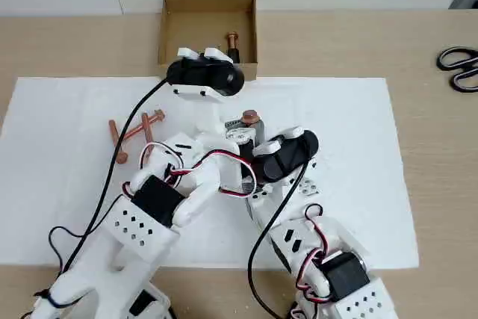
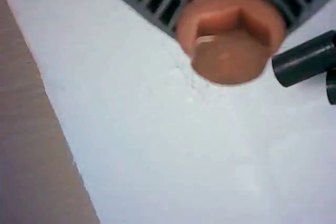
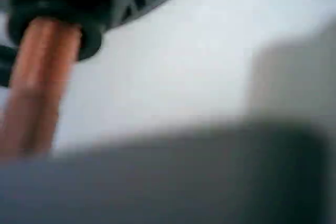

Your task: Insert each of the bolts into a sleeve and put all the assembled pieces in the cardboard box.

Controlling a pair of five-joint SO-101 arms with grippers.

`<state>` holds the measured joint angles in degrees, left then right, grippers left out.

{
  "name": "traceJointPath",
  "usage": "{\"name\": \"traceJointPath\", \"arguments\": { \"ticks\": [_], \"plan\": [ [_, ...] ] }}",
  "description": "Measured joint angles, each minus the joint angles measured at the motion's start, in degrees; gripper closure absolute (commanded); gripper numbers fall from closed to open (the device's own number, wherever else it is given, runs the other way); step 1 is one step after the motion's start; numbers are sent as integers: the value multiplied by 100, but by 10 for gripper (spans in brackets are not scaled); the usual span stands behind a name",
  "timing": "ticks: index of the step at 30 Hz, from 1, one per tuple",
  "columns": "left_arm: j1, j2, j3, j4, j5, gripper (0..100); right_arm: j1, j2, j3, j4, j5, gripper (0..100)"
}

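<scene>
Bolt [image 2: 231,45] sits pinched in my left gripper [image 1: 237,128], head up, at the middle of the high view. Its shaft runs into the sleeve [image 3: 52,22], which my right gripper [image 1: 255,135] clamps. Both grippers meet over the white sheet [image 1: 75,184], a little below the box [image 1: 196,35] at top centre. One assembled piece [image 1: 232,44] lies in the box's right side. Spare sleeves [image 2: 304,59] lie just beside the held bolt, and loose bolts [image 1: 134,131] lie on the sheet at centre left. At the right edge lie scissors [image 1: 459,67].
</scene>
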<state>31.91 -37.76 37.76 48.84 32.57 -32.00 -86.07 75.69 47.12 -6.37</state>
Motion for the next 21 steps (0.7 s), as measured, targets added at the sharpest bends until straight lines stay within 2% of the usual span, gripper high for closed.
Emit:
{"name": "traceJointPath", "arguments": {
  "ticks": [21],
  "plan": [
    [334, -9, 167, 440, -202, 994, 35, 0, 18, 0, 0, 995]
  ]
}}
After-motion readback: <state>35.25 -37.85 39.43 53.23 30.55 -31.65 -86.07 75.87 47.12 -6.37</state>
